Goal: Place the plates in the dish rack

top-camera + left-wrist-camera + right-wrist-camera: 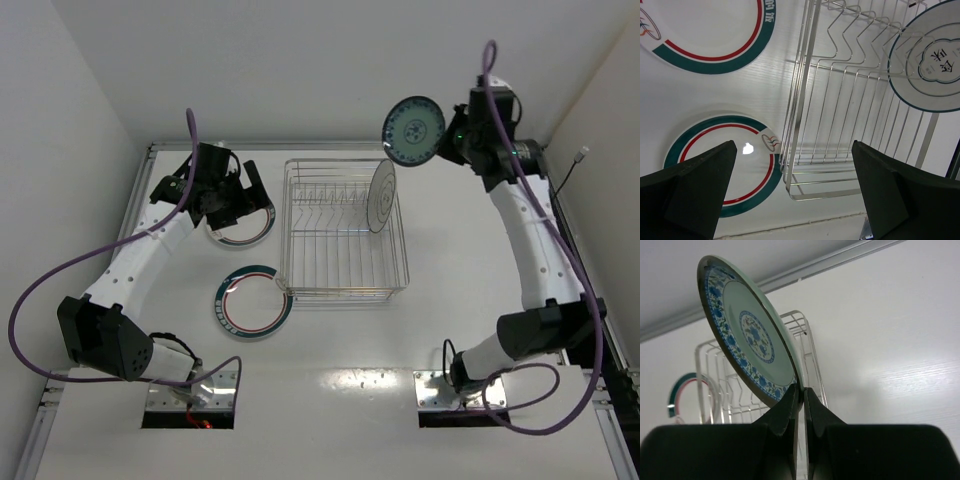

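The right gripper [801, 394] pinches the teal patterned plate [750, 340] by a sliver of rim, held high near the far right corner of the dish rack [345, 293]. That hold looks slight (the plate could swivel or slip on the way down and clip the wires, or knock the grey-rimmed plate [381, 196] standing inside). The left gripper [792, 150] hangs wide open, empty, above a green-rimmed plate [722, 160] beside the rack.

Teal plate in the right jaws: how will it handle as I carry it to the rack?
The teal plate looks rigid, probably ceramic: likely breakable if dropped. The right jaws pinch only its rim, the disc standing above them, so it may pivot or slip on fast moves.
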Controlling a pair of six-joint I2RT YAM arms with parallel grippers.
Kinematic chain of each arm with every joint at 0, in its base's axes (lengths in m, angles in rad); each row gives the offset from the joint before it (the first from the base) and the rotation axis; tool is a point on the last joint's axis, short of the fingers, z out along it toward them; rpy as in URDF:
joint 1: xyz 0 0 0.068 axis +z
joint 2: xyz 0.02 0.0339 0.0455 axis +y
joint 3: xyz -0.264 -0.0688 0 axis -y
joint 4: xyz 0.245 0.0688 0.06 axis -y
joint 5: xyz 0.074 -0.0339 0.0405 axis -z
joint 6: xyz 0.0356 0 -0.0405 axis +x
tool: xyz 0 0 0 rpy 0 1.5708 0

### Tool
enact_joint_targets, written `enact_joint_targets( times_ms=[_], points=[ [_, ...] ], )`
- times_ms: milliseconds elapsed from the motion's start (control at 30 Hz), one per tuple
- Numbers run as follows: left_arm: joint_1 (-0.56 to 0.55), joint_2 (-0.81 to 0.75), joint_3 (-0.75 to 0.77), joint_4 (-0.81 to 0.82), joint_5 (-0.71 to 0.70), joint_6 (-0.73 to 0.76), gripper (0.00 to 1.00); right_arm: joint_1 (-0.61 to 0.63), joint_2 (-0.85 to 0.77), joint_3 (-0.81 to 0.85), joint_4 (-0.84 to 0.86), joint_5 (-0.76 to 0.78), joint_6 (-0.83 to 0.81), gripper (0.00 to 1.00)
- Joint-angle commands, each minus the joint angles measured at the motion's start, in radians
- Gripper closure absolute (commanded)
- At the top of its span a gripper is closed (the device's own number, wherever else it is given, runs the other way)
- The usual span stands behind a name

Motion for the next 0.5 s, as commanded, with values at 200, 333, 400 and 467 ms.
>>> enact_joint_targets(
  times_ms=[200, 333, 400, 467],
  points=[
    [0.007, -0.027, 0.008, 0.013, -0.007, -0.001, 0.0, 0.33, 0.262, 0.258, -0.207, 0.614, -0.152, 1.0],
    [0.007, -0.036, 0.008, 0.013, -0.007, -0.001, 0.0, 0.401, 0.362, 0.378, -0.266, 0.749, -0.2, 1.0],
    [0.007, -0.036, -0.002, 0.013, -0.016, -0.001, 0.0, 0.413, 0.425, 0.45, -0.302, 0.794, -0.224, 1.0],
    [0.007, -0.045, -0.002, 0.013, -0.016, -0.001, 0.0, 0.441, 0.466, 0.495, -0.321, 0.823, -0.259, 1.0]
  ],
)
